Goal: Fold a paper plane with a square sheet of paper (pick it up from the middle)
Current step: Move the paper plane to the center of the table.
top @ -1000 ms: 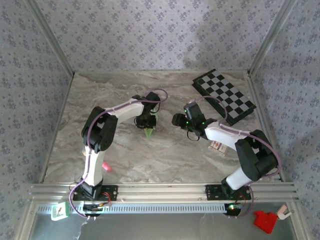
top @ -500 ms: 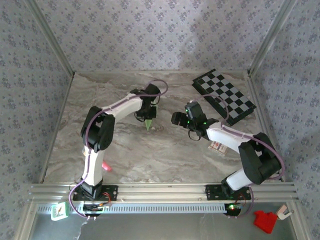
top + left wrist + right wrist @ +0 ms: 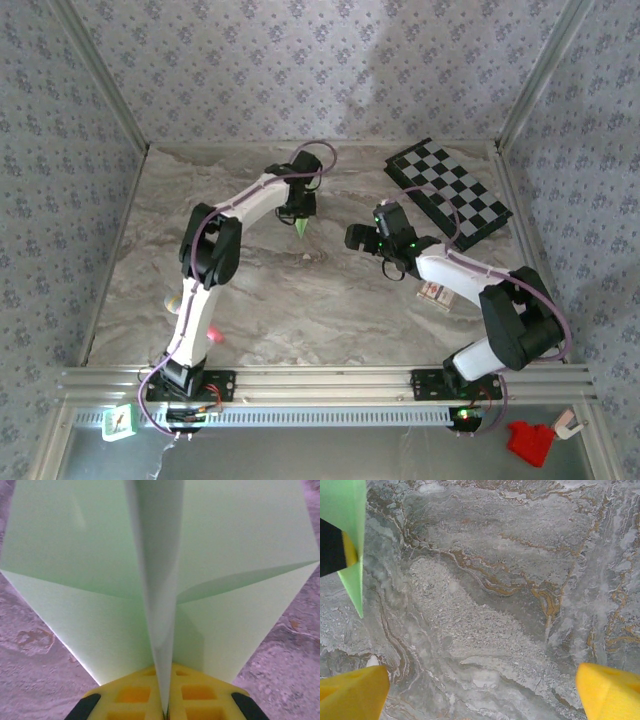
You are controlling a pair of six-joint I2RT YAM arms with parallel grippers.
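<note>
Now: my left gripper (image 3: 300, 212) is clamped tight on the paper plane (image 3: 303, 226), pinching it along the centre crease. From the left wrist the yellow fingers (image 3: 125, 702) meet on the keel, and both wings spread away from them.

Long axis runs straight out from my left jaws. In the top view the sharp point aims toward the near edge. The plane looks lifted off the marble table (image 3: 250, 290), though I cannot judge the gap.

My right gripper (image 3: 356, 238) stands wide apart, holding nothing, just right of the plane and not touching it. From its wrist the green tip hangs up-left of the spread fingers (image 3: 350, 695).

Left arm owns the plane, so any set-down is its job, I reckon. Chequered board (image 3: 450, 192) lies well apart, far right.
</note>
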